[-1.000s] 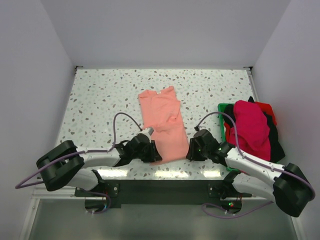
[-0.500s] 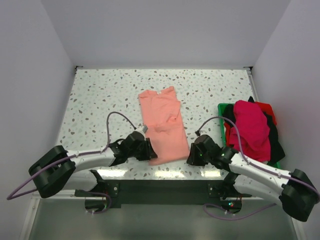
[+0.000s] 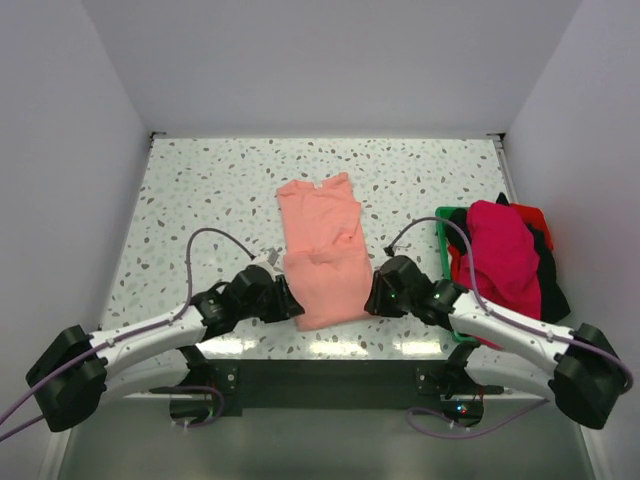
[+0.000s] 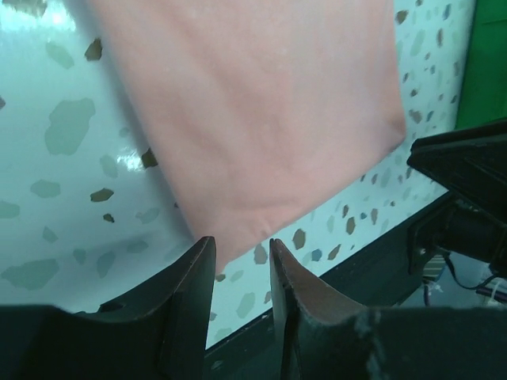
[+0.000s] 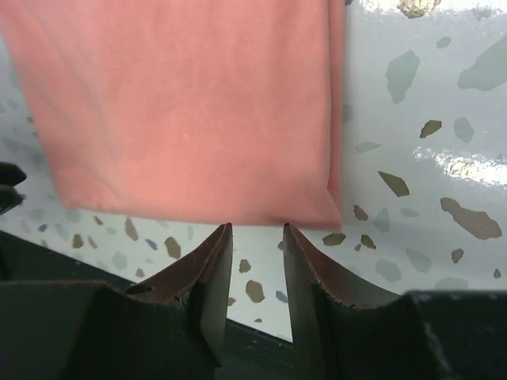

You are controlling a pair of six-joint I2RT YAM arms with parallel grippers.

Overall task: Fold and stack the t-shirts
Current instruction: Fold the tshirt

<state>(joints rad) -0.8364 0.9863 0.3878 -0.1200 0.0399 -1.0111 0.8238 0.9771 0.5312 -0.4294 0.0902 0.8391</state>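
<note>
A salmon-pink t-shirt point(image 3: 322, 250), folded into a long strip, lies flat mid-table. My left gripper point(image 3: 288, 306) is at its near-left corner. In the left wrist view the jaws point(image 4: 242, 247) stand apart, with the shirt's corner point(image 4: 238, 119) just reaching between the tips. My right gripper point(image 3: 375, 297) is at the near-right corner. In the right wrist view the jaws point(image 5: 257, 231) are apart and empty, with the shirt's hem point(image 5: 190, 119) just ahead of the tips. Magenta point(image 3: 503, 255), red point(image 3: 533, 216) and black point(image 3: 553, 292) t-shirts are piled at the right.
The pile sits in a green tray point(image 3: 443, 215) against the right wall, close behind my right arm. White walls enclose the speckled table point(image 3: 200, 190) on three sides. The table's near edge and a dark frame run just below both grippers.
My left arm has swung low and leftward, and its gripper slid a little left to the shirt's near-left corner. My right gripper shifted slightly left toward the near-right corner. The shirt stays put.
</note>
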